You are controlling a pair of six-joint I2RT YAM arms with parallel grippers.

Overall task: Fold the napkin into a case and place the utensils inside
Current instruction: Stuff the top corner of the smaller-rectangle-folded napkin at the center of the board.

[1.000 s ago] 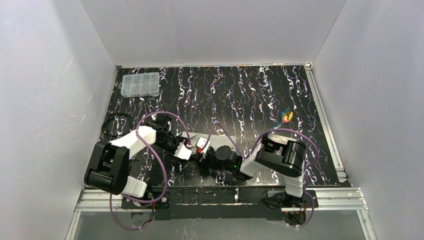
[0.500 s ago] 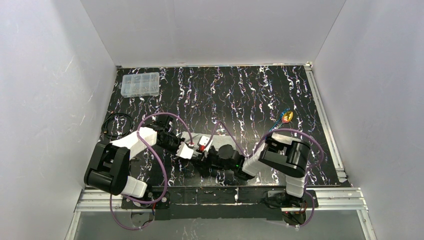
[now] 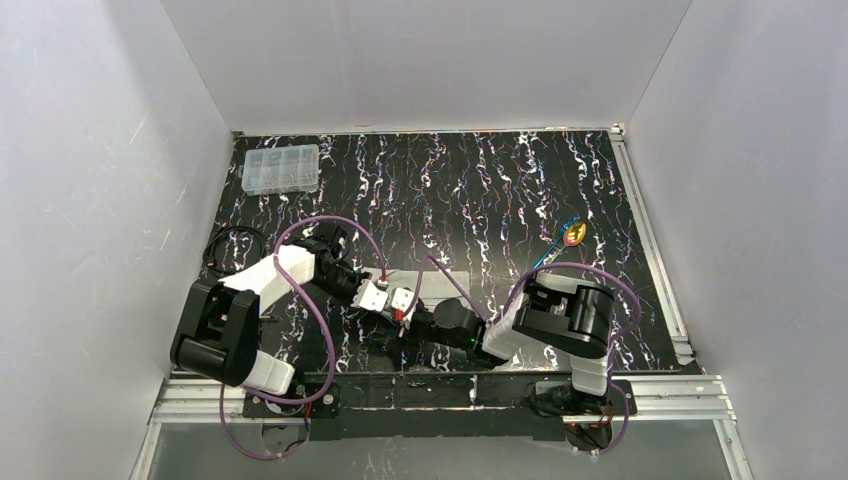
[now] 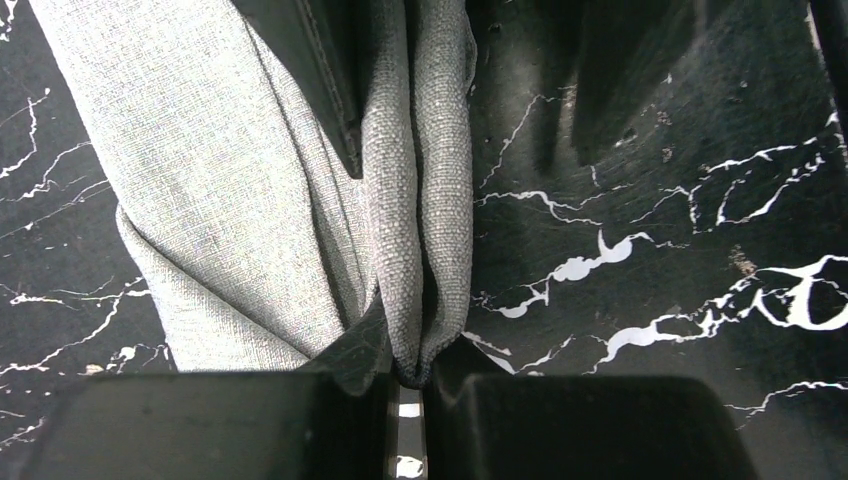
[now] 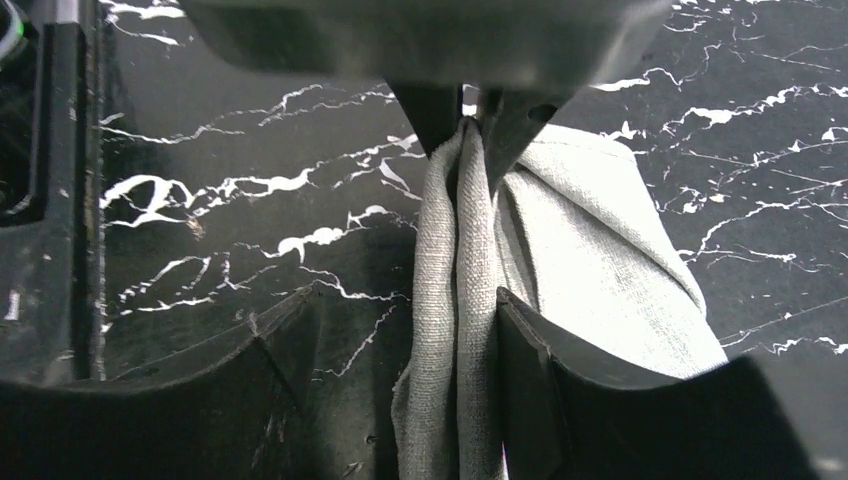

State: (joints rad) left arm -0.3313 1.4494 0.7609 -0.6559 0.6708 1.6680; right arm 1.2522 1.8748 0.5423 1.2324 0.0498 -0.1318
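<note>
Pinching a raised ridge of the napkin [image 4: 250, 150] close to the near edge of the counter [image 4: 650, 250], the left pincer [image 4: 410, 385] is clamped tight, with two layers of cloth caught between its tips. Facing it, the right pincer [image 5: 408, 300] stands with jaws parted on either side of the same ridge and holds nothing; whether a finger brushes the fabric cannot be told.

The napkin lies about midway along that near edge, between the two wrists, bunched and only partly folded. It is light grey with a plain matte weave, and it drapes in soft rolls where it is lifted. It looks light and limp, and it should sag wherever it is unsupported. The coarse weave should give the pads good purchase. An edge or a fold line looks the best hold, since the stacked layers there would keep together.

Farther out, toward the right edge, the utensils [image 3: 570, 237] lie together, slim and glossy, one blue, one gold. They look hard and slippery, best taken across a handle.

A clear compartment box [image 3: 281, 168] sits at the far left corner.
</note>
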